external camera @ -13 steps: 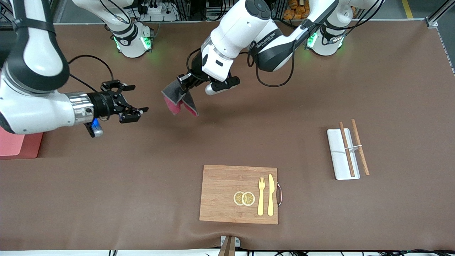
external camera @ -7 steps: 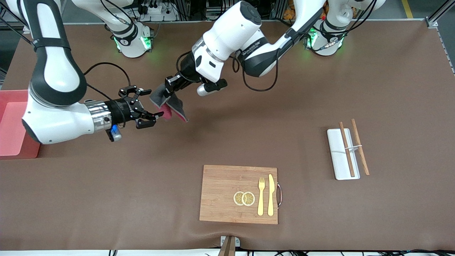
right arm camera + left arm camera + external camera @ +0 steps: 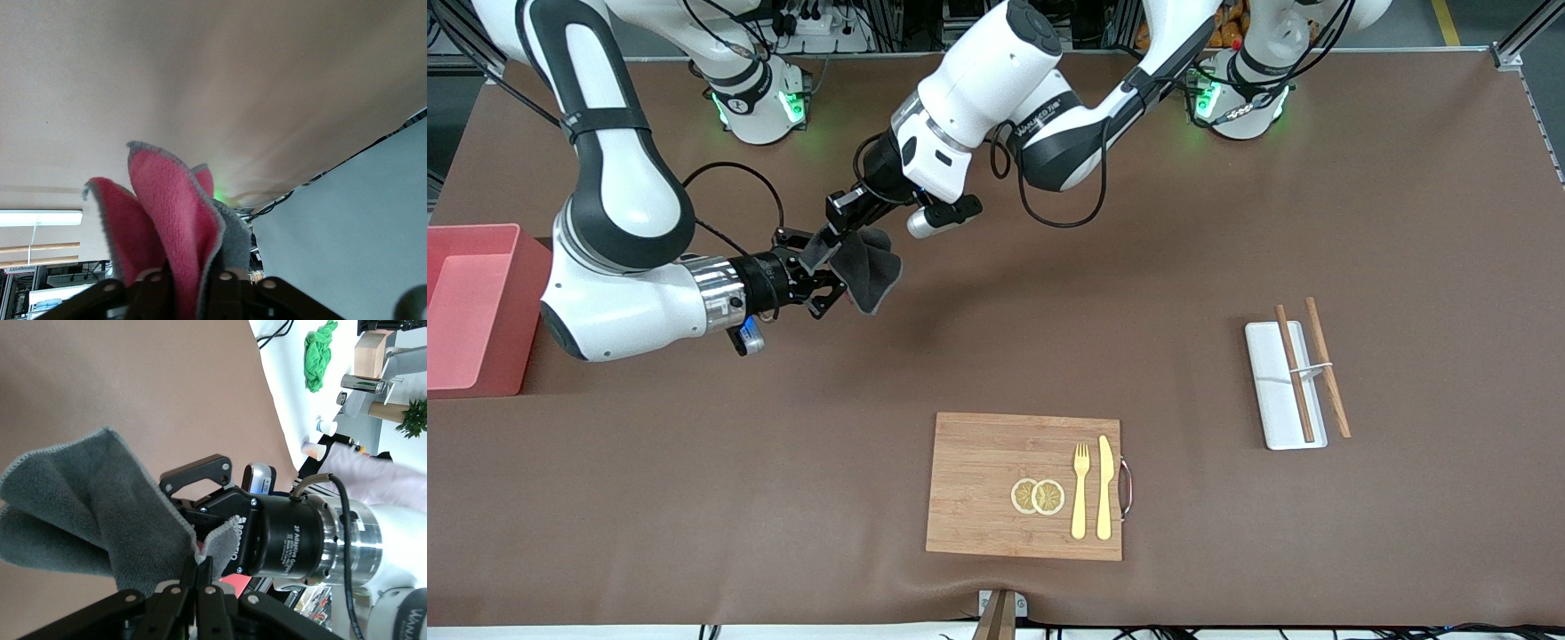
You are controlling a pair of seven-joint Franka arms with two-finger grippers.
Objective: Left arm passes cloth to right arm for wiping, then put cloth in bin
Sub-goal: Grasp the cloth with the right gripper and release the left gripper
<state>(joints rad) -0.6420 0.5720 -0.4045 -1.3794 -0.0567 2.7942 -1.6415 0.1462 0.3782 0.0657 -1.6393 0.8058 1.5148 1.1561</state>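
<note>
Now gripping the cloth [image 3: 864, 269] in midair with the left gripper [image 3: 829, 233] as the right gripper [image 3: 824, 283] closes on it, over bare table [image 3: 1227, 222], well apart from the bin [image 3: 473, 307].

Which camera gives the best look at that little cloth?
The left wrist view: the cloth fills its lower left, grey face out. The right wrist view shows its pink face close up. The front view shows it small, hanging between both grippers.

The front camera looks down from high across the table [image 3: 1227, 222], facing both arm bases. Each wrist camera sits very close above its own gripper, and all three views share the cloth [image 3: 867, 271] [image 3: 87, 507] [image 3: 173, 220]
</note>
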